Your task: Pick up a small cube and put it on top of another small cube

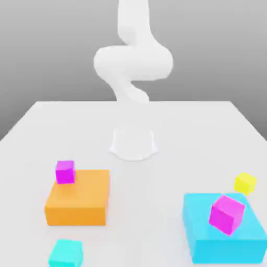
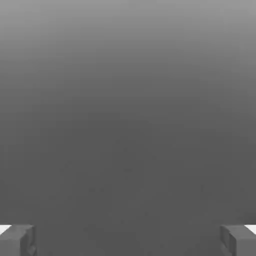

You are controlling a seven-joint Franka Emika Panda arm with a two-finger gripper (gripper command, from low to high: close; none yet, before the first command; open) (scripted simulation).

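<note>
A small magenta cube (image 1: pixel 65 171) sits on the back left corner of a big orange block (image 1: pixel 78 201). A second magenta cube (image 1: pixel 226 214) rests tilted on a big cyan block (image 1: pixel 224 234) at the exterior view's right. A small yellow cube (image 1: pixel 245 183) lies on the table just behind that cyan block. A small cyan cube (image 1: pixel 66 254) lies in front of the orange block. In the hand view my gripper (image 2: pixel 128 241) is open, its grey fingertips (image 2: pixel 17 241) far apart with nothing between them, facing a plain grey background.
The white arm (image 1: pixel 133 62) rises from its round base (image 1: pixel 134 143) at the middle of the white table (image 1: pixel 156 177), behind all the blocks. Bare table lies between the orange and cyan blocks.
</note>
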